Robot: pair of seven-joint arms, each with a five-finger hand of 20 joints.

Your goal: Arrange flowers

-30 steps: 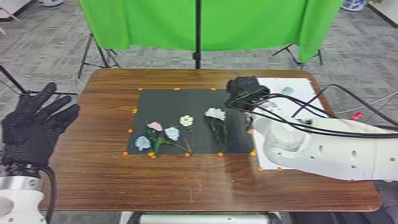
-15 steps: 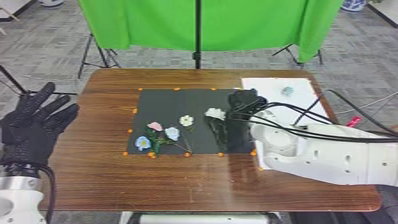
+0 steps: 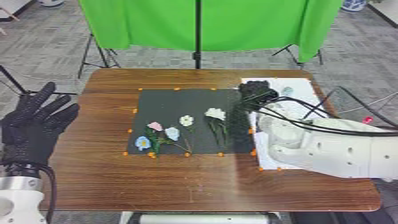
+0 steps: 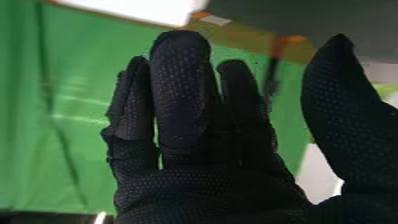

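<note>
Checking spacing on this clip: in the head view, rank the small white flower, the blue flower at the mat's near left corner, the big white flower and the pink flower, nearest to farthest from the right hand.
From the right hand:
1. Big white flower, just left
2. Small white flower, mid-mat
3. Pink flower, farther left
4. Blue flower, near left corner

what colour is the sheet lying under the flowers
Black or very dark grey; the sheet shows best in the head view.
</note>
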